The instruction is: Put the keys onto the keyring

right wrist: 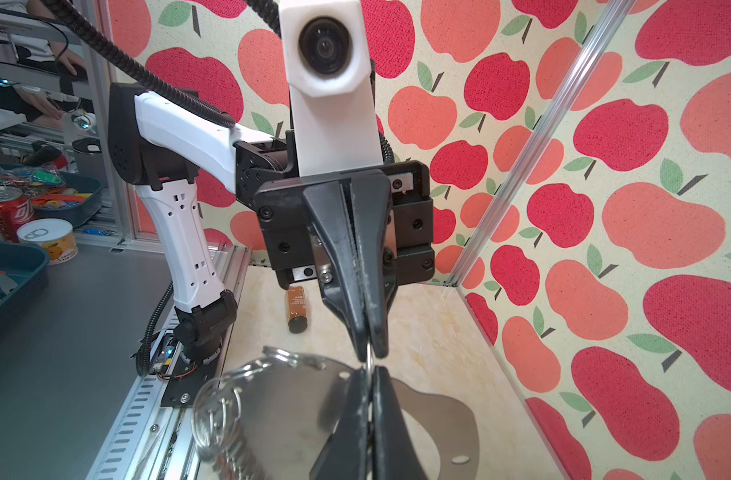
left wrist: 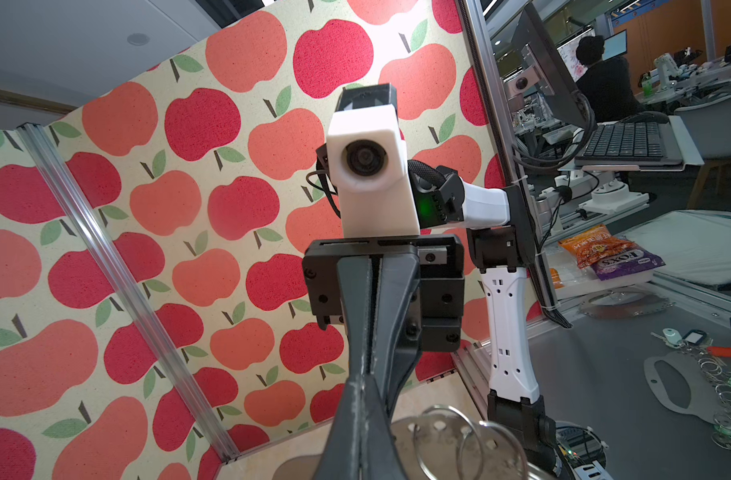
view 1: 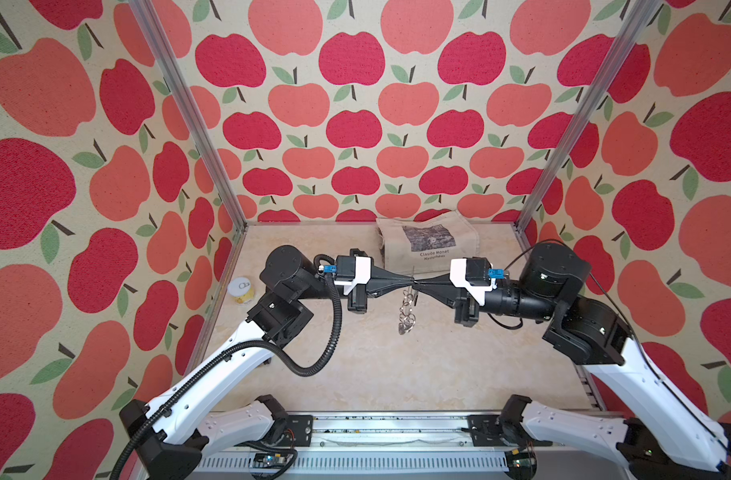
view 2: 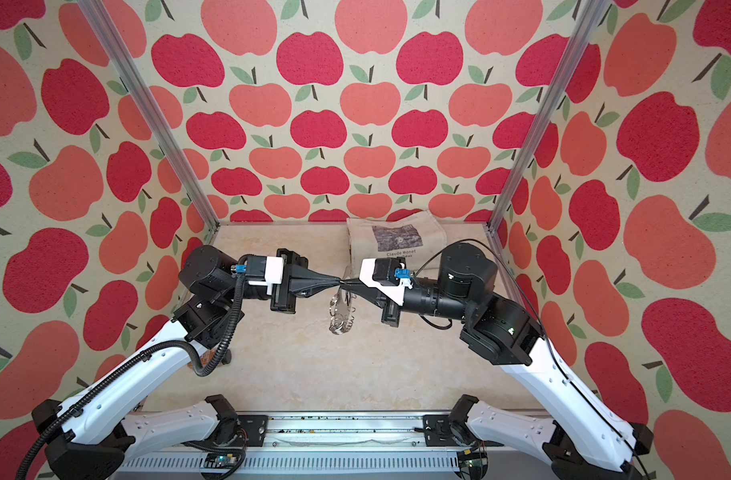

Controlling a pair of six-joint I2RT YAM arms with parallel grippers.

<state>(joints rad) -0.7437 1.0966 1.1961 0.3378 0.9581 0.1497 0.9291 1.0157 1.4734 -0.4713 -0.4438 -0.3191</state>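
Keyring (view 1: pixel 406 320) hangs over the table (view 1: pixel 355 365) centre; left gripper (view 1: pixel 409 283) and right gripper (view 1: pixel 417 286) meet tip to tip, each pinching its upper edge.

keyring (right wrist: pixel 289 403): sheet metal, dull grey, smooth
rings (right wrist: pixel 214 415): bright wire, glossy
left claw (view 1: pixel 408 283), right claw (view 1: pixel 417 285): matt black plastic, scuffed pale at tips
table (view 1: pixel 397 365): pale marbled top, smooth, low sheen
walls (view 1: pixel 355 124): coarse woven cloth, matt
bag (view 1: pixel 428 245): canvas, matt
corner posts (view 1: pixel 189 116): brushed metal
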